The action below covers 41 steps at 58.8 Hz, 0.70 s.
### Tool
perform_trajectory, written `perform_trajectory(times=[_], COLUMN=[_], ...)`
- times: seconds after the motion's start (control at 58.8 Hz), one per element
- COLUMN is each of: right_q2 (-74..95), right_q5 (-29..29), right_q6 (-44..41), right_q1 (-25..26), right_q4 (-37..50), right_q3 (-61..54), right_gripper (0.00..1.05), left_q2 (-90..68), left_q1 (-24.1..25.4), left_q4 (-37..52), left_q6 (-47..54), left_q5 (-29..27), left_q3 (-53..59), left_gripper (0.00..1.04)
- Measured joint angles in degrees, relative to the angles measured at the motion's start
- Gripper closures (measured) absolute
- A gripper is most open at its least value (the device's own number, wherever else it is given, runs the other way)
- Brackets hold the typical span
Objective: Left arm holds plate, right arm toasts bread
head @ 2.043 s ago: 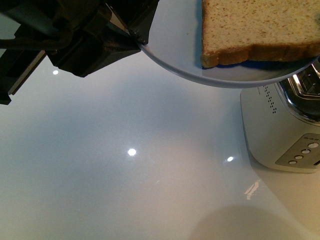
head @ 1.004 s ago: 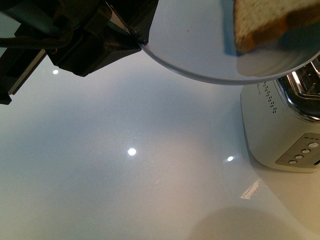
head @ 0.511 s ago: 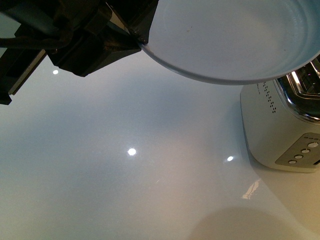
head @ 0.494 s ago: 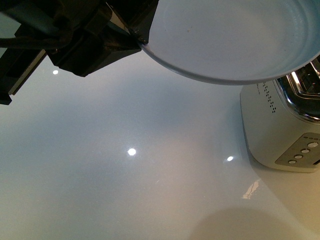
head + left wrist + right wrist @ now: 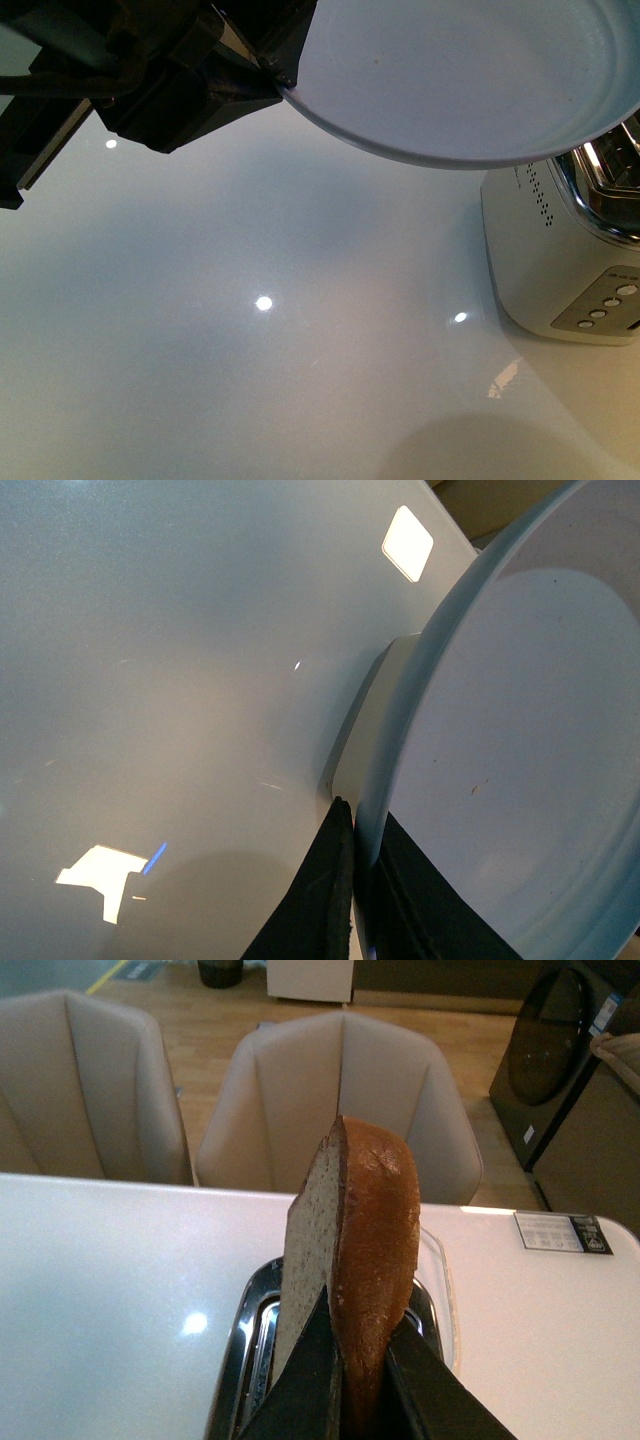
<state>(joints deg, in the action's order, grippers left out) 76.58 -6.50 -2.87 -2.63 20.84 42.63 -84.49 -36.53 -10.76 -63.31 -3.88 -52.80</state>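
At right wrist: bread (image 5: 362, 1250) pinched upright above toaster (image 5: 243, 1345); front view: plate (image 5: 470, 80).

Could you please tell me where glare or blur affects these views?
Front view: lamp reflections dot the glossy white table; the black left tool gripping the pale blue-grey round plate is underexposed. Left wrist view: bright patches glare on the table; its fingers look soft. Right wrist view: evenly lit, tan brown-crusted bread slice sharp.

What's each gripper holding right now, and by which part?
The left gripper pinches the plate by its rim. The right gripper clamps the bread across its faces at one crust edge, above the toaster.
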Motion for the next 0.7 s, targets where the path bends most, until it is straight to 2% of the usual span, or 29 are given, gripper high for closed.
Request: perform_trajectory(times=[0.306,0.698], right_q2=[6.27,7.54], right_q5=[-2.71,-2.97], right_q6=[-1.09,-0.83], right_q1=[-0.83,-1.14], right_q4=[0.66,-1.2], right_q3=[0.04,-0.11], right_gripper=[1.01,1.01], left_q2=[0.0,0.0], left_q1=[0.0,0.0], left_q4=[0.0,0.0], left_q6=[0.0,0.0], left_q5=[0.0,0.0], left_q3=[0.0,0.0], left_gripper=[1.02,1.02])
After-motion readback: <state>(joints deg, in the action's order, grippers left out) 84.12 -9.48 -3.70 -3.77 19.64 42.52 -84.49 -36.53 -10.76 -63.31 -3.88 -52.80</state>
